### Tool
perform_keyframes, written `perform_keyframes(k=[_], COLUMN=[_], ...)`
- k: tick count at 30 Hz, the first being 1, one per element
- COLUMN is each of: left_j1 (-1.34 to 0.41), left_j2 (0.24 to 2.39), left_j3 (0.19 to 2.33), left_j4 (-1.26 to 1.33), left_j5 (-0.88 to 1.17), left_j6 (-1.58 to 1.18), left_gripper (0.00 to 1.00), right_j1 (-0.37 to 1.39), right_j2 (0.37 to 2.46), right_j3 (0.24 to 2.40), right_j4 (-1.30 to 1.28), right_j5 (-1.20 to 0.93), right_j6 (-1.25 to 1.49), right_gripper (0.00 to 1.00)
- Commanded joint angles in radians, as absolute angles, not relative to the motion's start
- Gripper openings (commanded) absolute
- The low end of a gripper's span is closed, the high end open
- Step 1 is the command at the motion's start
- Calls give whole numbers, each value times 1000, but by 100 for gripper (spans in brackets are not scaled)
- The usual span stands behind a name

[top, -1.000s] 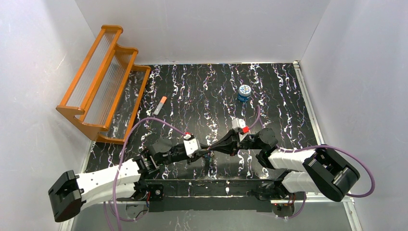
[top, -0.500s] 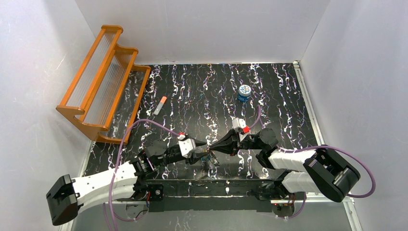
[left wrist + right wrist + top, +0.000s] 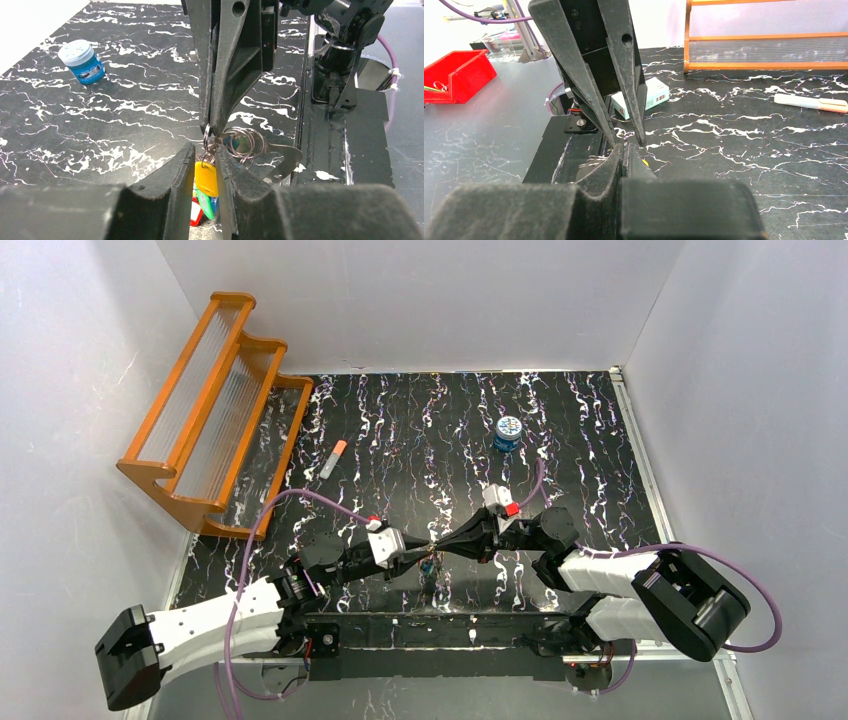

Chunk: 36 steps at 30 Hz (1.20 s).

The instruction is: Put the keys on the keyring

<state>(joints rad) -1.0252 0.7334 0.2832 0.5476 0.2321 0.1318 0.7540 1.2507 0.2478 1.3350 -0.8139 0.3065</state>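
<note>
Above marbled table, left end effector still open around keys hanging lengthwise down; right end effector pressed together.

L jaws shifted up, still tip-to-tip w/ R jaws; narrowed around yellow key.

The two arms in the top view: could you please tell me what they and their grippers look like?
Both the left arm and the right arm have white shells with black joints and chunky black housings. A purple cable runs along each. The left gripper and right gripper have black, tapering fingers; a white block with a red mark sits behind each.
</note>
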Motion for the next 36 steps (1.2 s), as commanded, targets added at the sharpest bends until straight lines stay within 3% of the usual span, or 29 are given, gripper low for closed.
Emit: perform_keyframes(k=[1,16,19,23,24,26,29,32,36], left_j1=[-1029,-1029,-1029,-1030,-1029,-1030,-1029,-1029,-1030], left_j2=[765,808,821,829,828,824,830,860,913], left_j3=[297,308,306,320,326,342,390,461,542], left_j4=[587,647,646,588,569,530,439,295,138], left_j5=[240,248,244,194,184,180,173,168,161], left_j6=[130,126,122,114,116,132,170,213,238], left_gripper=[19,14,2,0,0,0,0,0,0], right_j1=[753,753,753,752,753,753,753,753,752], right_j2=[1230,1221,1219,1201,1190,1162,1109,1046,983], right_j3=[286,279,278,275,275,284,302,298,320], right_j4=[1398,1375,1374,1348,1328,1245,1096,1001,842], right_j5=[-811,-812,-811,-800,-793,-775,-757,-710,-682], right_j6=[286,274,273,264,258,232,165,114,35], right_gripper=[1,1,1,1,3,23,37,44,47])
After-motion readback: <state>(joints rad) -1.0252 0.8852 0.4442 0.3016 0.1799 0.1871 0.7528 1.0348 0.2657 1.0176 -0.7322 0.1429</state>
